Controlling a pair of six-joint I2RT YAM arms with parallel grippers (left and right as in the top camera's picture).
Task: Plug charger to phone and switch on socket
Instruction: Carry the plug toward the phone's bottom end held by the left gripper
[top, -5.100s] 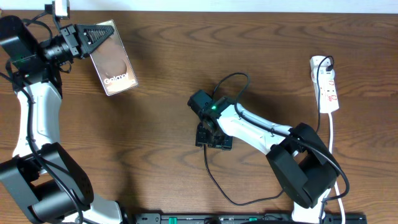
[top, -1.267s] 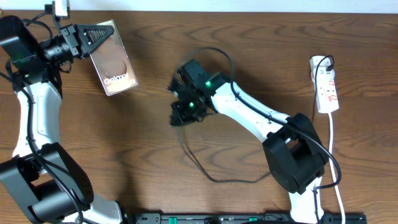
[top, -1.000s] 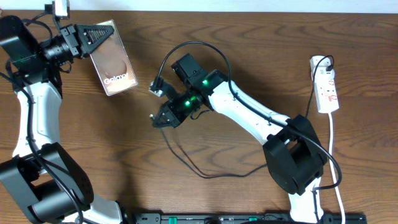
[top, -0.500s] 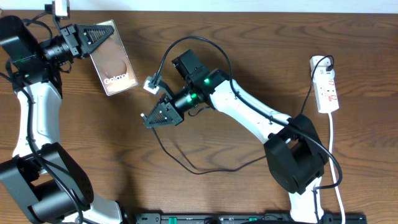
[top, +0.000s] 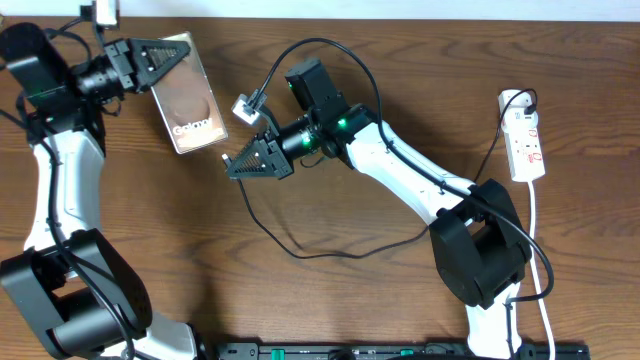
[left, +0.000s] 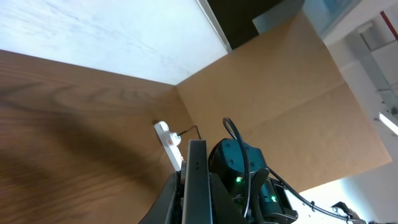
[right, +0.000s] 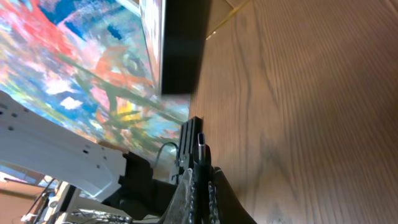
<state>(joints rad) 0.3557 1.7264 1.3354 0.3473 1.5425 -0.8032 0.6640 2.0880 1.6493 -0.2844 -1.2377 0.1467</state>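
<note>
R gripper (right: 199, 149) closed on charger tip (right: 201, 141). Phone (right: 180, 43) edge-on, well above gripper. Wood tabletop (right: 298, 112) fills gripper's right.

Overhead cam: fixed high, looks straight down on table (top: 420, 60). Whole top in frame, arm bases at near edge.

L wrist cam: we log it high over the wood, frame rolled, facing right across the table. Shares w/ overhead the socket (left: 169, 142) at far right and the right arm (left: 239, 168).

R wrist cam: well above the wood, rolled approx. sideways, facing left. Shares w/ overhead the phone (right: 183, 50), seen edge-on.
</note>
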